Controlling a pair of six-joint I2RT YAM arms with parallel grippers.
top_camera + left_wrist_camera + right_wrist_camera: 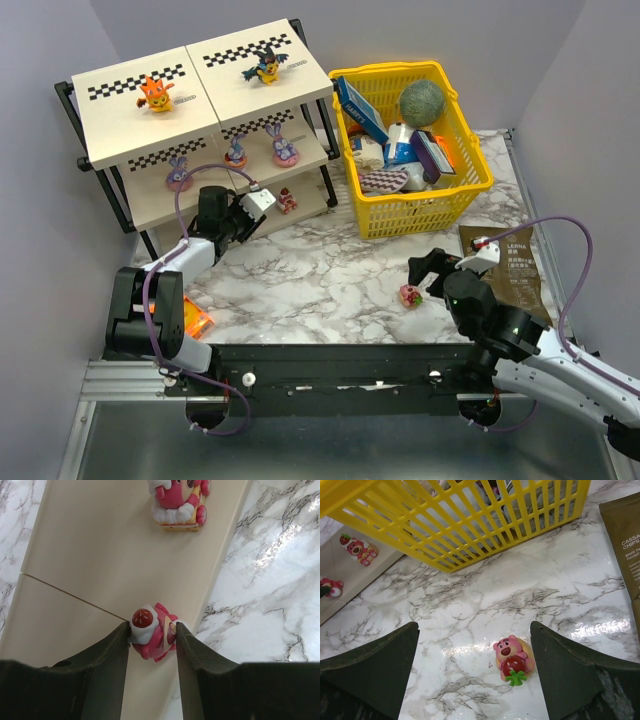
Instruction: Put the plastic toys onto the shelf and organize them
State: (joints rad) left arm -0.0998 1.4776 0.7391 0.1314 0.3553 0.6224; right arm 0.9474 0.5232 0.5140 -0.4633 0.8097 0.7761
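Pink figurine (150,641) sat between the left gripper's partly open fingers at lower centre; the right gripper (474,628) gaped wide.

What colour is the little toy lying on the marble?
The toy is pink, with a red strawberry; clearest in right wrist view.

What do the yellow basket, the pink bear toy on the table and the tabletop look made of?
Yellow basket: moulded plastic, uniform colour, open lattice walls.
Pink bear toy: glossy hard plastic or vinyl, by its smooth highlights.
Tabletop: marble-patterned, glossy with glare; stone or laminate unclear.
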